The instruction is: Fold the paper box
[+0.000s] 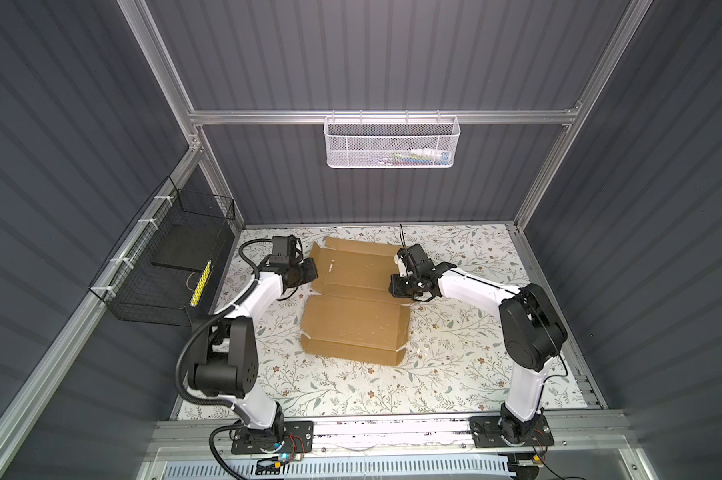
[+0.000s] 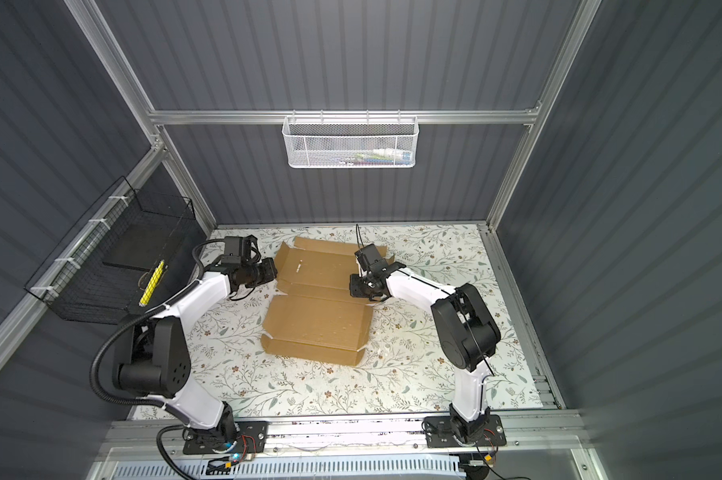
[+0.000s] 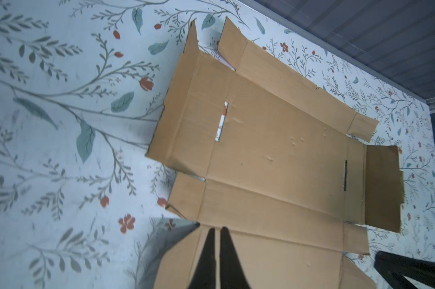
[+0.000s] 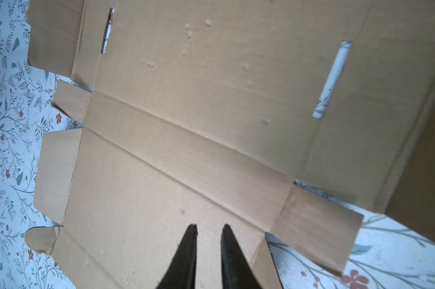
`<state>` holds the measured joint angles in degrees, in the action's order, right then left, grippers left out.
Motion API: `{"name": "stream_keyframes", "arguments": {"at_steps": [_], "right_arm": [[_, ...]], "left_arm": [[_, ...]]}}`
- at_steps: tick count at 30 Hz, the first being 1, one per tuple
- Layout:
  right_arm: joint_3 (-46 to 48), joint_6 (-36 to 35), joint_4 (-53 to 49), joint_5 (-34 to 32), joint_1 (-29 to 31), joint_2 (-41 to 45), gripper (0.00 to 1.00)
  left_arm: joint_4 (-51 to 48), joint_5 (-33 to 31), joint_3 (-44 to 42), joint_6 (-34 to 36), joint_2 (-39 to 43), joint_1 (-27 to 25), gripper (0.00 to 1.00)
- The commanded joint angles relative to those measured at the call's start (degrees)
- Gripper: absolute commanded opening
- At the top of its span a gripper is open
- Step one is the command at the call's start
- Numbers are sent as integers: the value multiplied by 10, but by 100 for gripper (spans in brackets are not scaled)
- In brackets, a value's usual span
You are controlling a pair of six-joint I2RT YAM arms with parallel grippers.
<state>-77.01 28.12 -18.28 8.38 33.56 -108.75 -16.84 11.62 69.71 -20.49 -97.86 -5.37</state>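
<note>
Right pincer (image 4: pixel 208 226), slightly parted, above brown paper box (image 4: pixel 211 120).

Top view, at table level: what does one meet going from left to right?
black wire basket → left gripper → paper box → right gripper
</note>
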Motion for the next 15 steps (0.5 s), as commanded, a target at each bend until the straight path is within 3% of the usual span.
{"name": "stream_keyframes", "arguments": {"at_steps": [1,4,15], "right_arm": [[-5,-9,-8,-6,0,11,22],[-9,-14,-15,-7,-1,11,22],[-16,-17,-22,-16,-4,9,23]], "left_arm": [[-18,94,60,25,-70,27,32],[-34,105,133,51,-131,36,47],[-102,104,329,128,-300,49,46]]}}
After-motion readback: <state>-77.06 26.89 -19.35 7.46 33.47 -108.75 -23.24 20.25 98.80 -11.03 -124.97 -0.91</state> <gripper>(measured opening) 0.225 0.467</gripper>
